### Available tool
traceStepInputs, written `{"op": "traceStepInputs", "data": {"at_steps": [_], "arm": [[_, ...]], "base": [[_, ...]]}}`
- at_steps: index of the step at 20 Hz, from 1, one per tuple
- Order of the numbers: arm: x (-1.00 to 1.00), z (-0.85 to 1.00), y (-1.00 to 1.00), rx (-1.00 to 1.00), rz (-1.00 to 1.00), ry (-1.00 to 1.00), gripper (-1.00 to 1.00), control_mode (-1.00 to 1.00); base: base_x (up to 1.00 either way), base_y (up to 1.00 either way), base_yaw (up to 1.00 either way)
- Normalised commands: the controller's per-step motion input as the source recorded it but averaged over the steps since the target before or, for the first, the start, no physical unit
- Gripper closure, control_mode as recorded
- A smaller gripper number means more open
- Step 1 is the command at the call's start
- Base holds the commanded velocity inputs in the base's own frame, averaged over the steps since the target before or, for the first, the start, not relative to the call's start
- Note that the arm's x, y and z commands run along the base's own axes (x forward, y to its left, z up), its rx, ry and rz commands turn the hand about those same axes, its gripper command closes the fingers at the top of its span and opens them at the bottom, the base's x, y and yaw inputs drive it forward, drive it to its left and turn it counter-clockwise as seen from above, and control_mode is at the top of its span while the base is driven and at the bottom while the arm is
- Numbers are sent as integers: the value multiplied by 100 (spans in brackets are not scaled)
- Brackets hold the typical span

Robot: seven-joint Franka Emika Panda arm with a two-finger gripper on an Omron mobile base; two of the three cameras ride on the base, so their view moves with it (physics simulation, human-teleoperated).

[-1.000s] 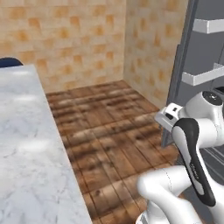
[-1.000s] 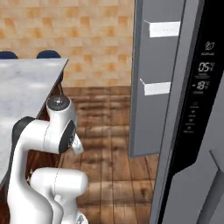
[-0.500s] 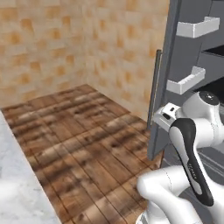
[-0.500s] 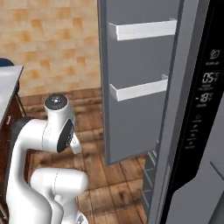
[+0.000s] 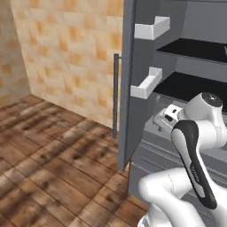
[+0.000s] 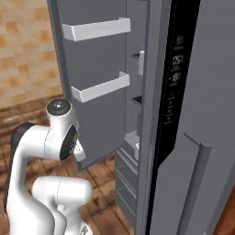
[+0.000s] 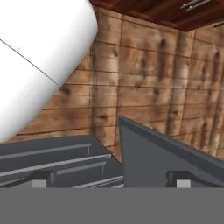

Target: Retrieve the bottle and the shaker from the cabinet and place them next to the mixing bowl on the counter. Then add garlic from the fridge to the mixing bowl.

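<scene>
**Arm folded at the open fridge, gripper spread and empty**

The fridge [image 5: 146, 80] stands directly ahead of the base with its left door swung open; the door's inner face carries two white shelf bins [image 6: 98, 28], one above the other; the long vertical grey handle [image 5: 116, 95] shows on the door's outer edge in the left base view. Inside, dark shelves [image 5: 195, 48] are stacked above grey-fronted drawers [image 5: 155, 153] at the bottom; in the right base view a black control panel [image 6: 176, 78] with pale readouts runs down the closed right door. The contents of the shelves are too dim to identify.

The arm is folded upright near the fridge opening; the gripper [image 7: 109, 177] points down at the wooden floor [image 7: 144, 74], with the lower edge of the open door and the drawer fronts below it; its two finger tips [image 7: 41, 177] stand wide apart with nothing between them.
</scene>
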Motion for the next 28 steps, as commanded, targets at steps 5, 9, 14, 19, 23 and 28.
{"op": "traceStepInputs", "data": {"at_steps": [5,9,14,19,23,28], "arm": [[0,0,0,0,0,0,-100,100],[0,0,0,0,0,0,-100,100],[0,0,0,0,0,0,-100,100],[0,0,0,0,0,0,-100,100],[0,0,0,0,0,0,-100,100],[0,0,0,0,0,0,-100,100]], "base": [[46,8,-56],[63,21,-51],[72,32,-44],[45,-21,-39],[50,-11,-29],[38,-8,-32]]}}
